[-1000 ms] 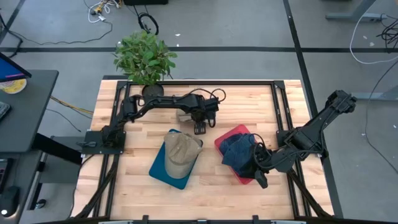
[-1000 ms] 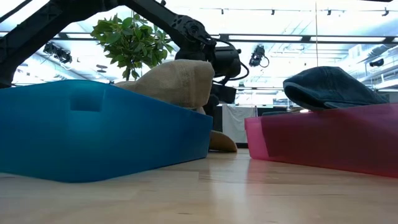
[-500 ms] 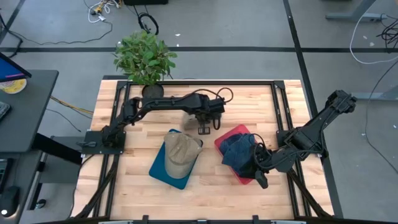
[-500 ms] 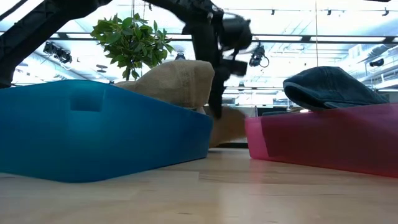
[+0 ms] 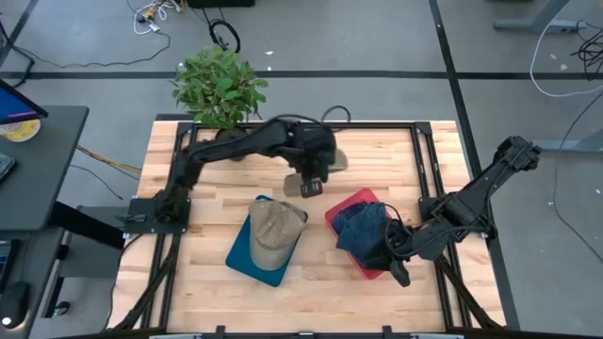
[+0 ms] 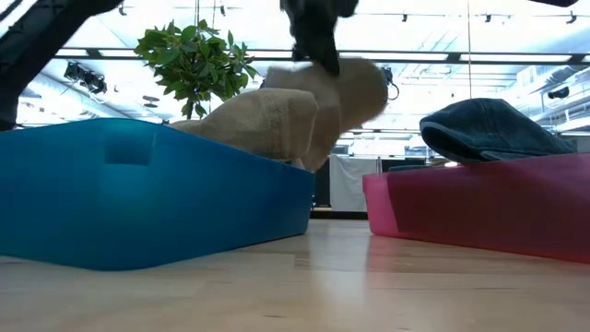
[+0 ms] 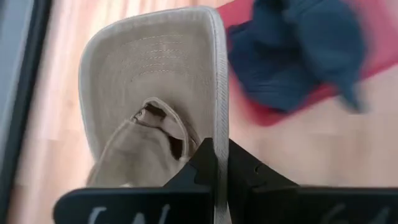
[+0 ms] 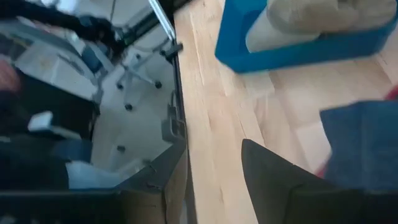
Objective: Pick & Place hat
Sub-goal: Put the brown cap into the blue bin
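Fingers of the left gripper (image 7: pixel 214 180) are clamped flat on the brim of a tan hat (image 7: pixel 155 93), which we find lifted clear of the table (image 5: pixel 377 151), behind the blue bin (image 5: pixel 247 259). We judge the pick done and the placing outstanding. That bin already holds another tan hat (image 5: pixel 273 234); the red bin (image 5: pixel 350 203) beside it holds a dark hat (image 5: pixel 363 231). Open table surrounds the blue bin. The right gripper (image 5: pixel 394 259) waits half-open beside the red bin.
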